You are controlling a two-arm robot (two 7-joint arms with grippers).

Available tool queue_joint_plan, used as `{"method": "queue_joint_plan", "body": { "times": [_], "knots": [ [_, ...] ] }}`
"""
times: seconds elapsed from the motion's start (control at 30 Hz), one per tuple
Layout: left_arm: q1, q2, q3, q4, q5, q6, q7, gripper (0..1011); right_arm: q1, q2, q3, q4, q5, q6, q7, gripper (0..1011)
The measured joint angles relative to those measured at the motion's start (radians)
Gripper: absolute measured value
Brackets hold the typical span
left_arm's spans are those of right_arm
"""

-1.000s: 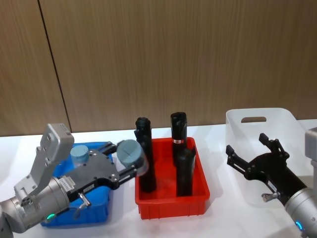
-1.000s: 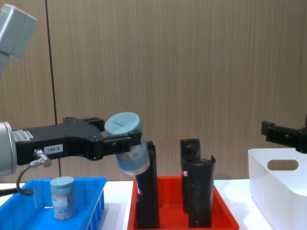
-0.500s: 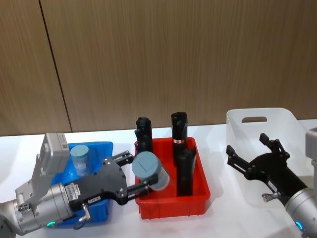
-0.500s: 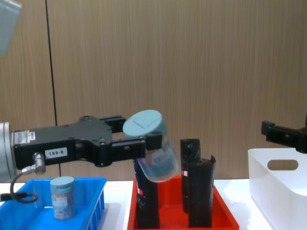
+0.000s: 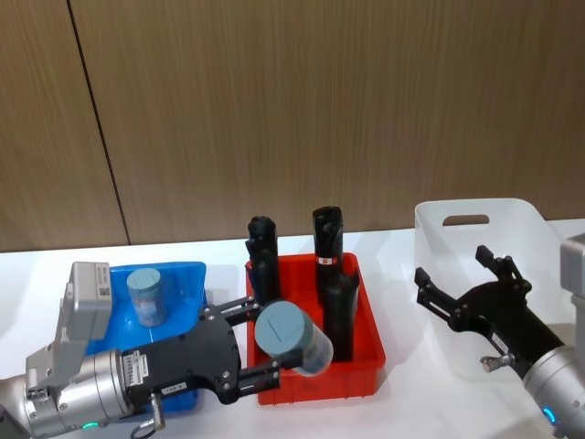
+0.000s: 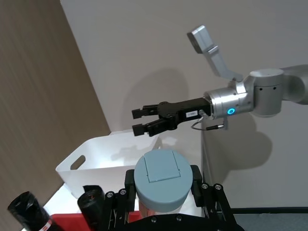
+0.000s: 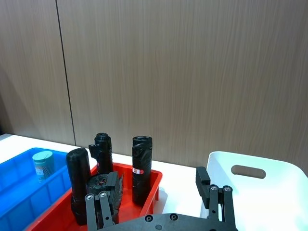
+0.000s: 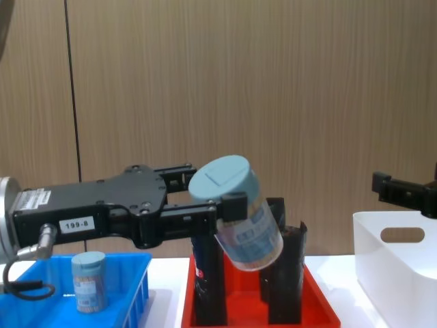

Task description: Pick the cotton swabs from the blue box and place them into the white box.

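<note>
White sticker point(image 8: 75, 224) reading "199-8" on the black body of the left claw point(image 8: 231, 195)

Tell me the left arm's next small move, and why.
Probably carry the load rightward toward the white box. The left gripper, jaws shut, holds a tilted cotton swabs tub above the front of the red tray, short of that box; the right gripper hovers open near it.

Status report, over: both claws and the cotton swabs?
Left claw shut on one cotton swab tub, tilted, above the red tray. Right claw open, raised near the white box. Second tub in the blue box. Black rolls upright close by.
</note>
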Motion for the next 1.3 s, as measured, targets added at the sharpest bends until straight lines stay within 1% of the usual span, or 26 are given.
{"method": "queue_joint_plan", "body": {
  "times": [0.3, 0.43, 0.6, 0.73, 0.77, 0.8, 0.87, 0.93, 0.97, 1.0, 1.1, 1.17, 1.2, 1.27, 1.3],
  "knots": [
    [-0.002, -0.001, 0.003, 0.004, -0.012, -0.012, -0.034, 671, 0.0, 0.0, 0.0, 0.0, 0.0, 0.001, 0.003, 1001],
    [-0.003, -0.001, 0.004, 0.006, -0.015, -0.015, -0.045, 671, 0.002, 0.003, 0.003, -0.001, 0.006, 0.005, 0.016, 1001],
    [-0.003, -0.001, 0.004, 0.007, -0.018, -0.018, -0.053, 671, 0.003, 0.014, 0.009, -0.004, 0.017, 0.019, 0.052, 1002],
    [-0.004, -0.001, 0.005, 0.007, -0.02, -0.019, -0.057, 671, 0.006, 0.029, 0.017, -0.008, 0.032, 0.038, 0.095, 1002],
    [-0.004, -0.001, 0.005, 0.007, -0.02, -0.02, -0.059, 671, 0.007, 0.037, 0.022, -0.01, 0.04, 0.047, 0.116, 1001],
    [-0.004, -0.001, 0.005, 0.007, -0.02, -0.02, -0.059, 671, 0.007, 0.037, 0.022, -0.01, 0.04, 0.047, 0.116, 1002],
    [-0.004, -0.001, 0.005, 0.008, -0.021, -0.021, -0.061, 671, 0.009, 0.054, 0.03, -0.014, 0.055, 0.064, 0.155, 1002],
    [-0.004, -0.001, 0.005, 0.008, -0.021, -0.021, -0.062, 671, 0.011, 0.062, 0.034, -0.015, 0.061, 0.073, 0.174, 1001],
    [-0.004, -0.001, 0.005, 0.008, -0.021, -0.021, -0.063, 671, 0.012, 0.071, 0.039, -0.017, 0.067, 0.082, 0.194, 1001],
    [-0.004, -0.001, 0.005, 0.008, -0.021, -0.021, -0.064, 671, 0.012, 0.071, 0.039, -0.017, 0.067, 0.082, 0.194, 1002],
    [-0.004, -0.001, 0.005, 0.008, -0.022, -0.022, -0.065, 671, 0.017, 0.094, 0.049, -0.02, 0.084, 0.106, 0.252, 1002],
    [-0.005, -0.001, 0.005, 0.009, -0.022, -0.022, -0.065, 671, 0.02, 0.102, 0.052, -0.02, 0.088, 0.114, 0.273, 1002],
    [-0.005, -0.001, 0.005, 0.009, -0.022, -0.022, -0.066, 671, 0.024, 0.111, 0.056, -0.021, 0.094, 0.123, 0.299, 1002],
    [-0.005, -0.001, 0.005, 0.009, -0.022, -0.022, -0.067, 671, 0.028, 0.12, 0.06, -0.021, 0.099, 0.13, 0.319, 1002],
    [-0.005, -0.001, 0.005, 0.009, -0.023, -0.022, -0.067, 671, 0.032, 0.128, 0.063, -0.021, 0.103, 0.137, 0.341, 1002]
  ]
}}
